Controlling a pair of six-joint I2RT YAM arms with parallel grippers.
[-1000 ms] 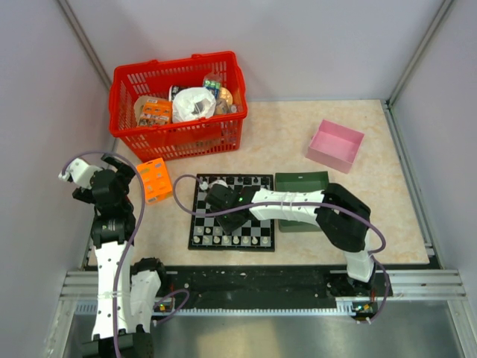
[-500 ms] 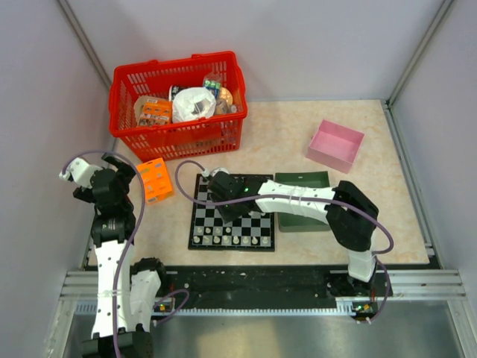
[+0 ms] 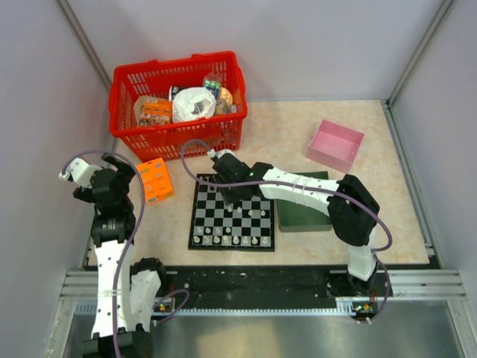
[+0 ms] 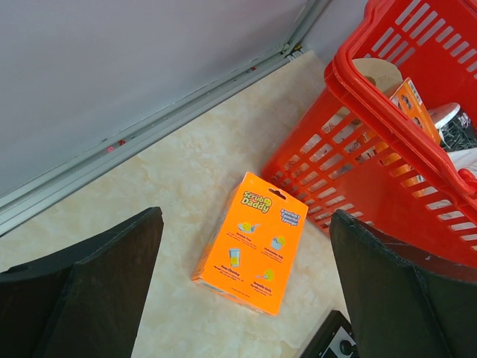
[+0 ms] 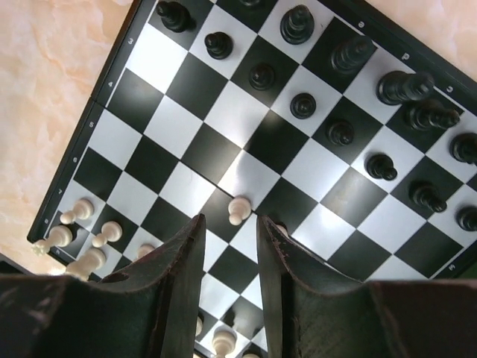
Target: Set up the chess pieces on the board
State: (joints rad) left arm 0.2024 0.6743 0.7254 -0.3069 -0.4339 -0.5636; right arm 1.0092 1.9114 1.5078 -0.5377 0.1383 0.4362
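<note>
Behind the fingers (image 5: pixel 175 283) of the right end effector (image 5: pixel 229 227), several white chess pieces (image 5: pixel 223 341) are partly covered; the board (image 5: pixel 186 127) beneath it is cut off right and below.

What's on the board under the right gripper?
Several white pawns stand in the middle of the board, near the tips of the right gripper, whose jaws are apart and empty. Its fingers cover the nearer squares, so whatever stands there cannot be seen.

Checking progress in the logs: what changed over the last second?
The right gripper swung from above the middle of the black-and-white checkered board toward its far edge, jaws slightly apart, holding nothing. The left gripper, red plastic basket and orange cardboard box stayed put.
</note>
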